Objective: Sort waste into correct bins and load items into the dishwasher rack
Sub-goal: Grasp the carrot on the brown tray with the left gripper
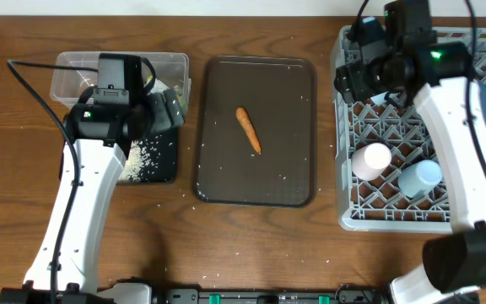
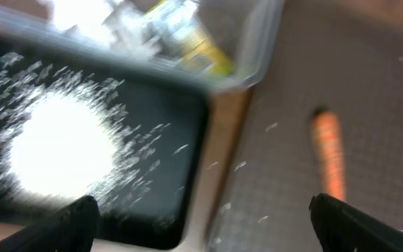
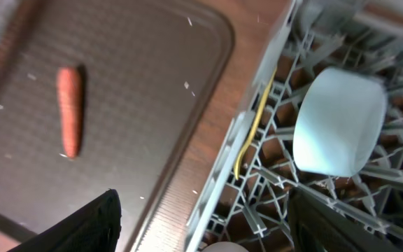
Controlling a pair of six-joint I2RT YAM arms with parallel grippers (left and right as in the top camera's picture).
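An orange carrot [image 1: 248,129] lies alone on the brown serving tray [image 1: 298,181]; it also shows in the left wrist view [image 2: 327,150] and the right wrist view [image 3: 70,112]. The black tray [image 1: 165,169] holds a pile of rice [image 2: 61,147]. The clear tub [image 1: 171,61] behind it holds a yellow-green packet [image 2: 201,49] and blurred white paper [image 2: 82,10]. My left gripper [image 2: 208,227] is open and empty above the black tray's right edge. The grey rack [image 1: 348,215] holds a pink cup [image 1: 371,160], a light blue cup [image 1: 419,177] and a pale upturned bowl [image 3: 338,122]. My right gripper [image 3: 208,224] is open and empty over the rack's left rim. The plate is partly in view in the rack, right of my right arm.
Loose rice grains are scattered on the brown tray and on the wood table [image 1: 184,228] near the black tray. A thin yellow strip [image 3: 254,126] lies in the rack's lattice by its left wall. The right arm covers the rack's back left part.
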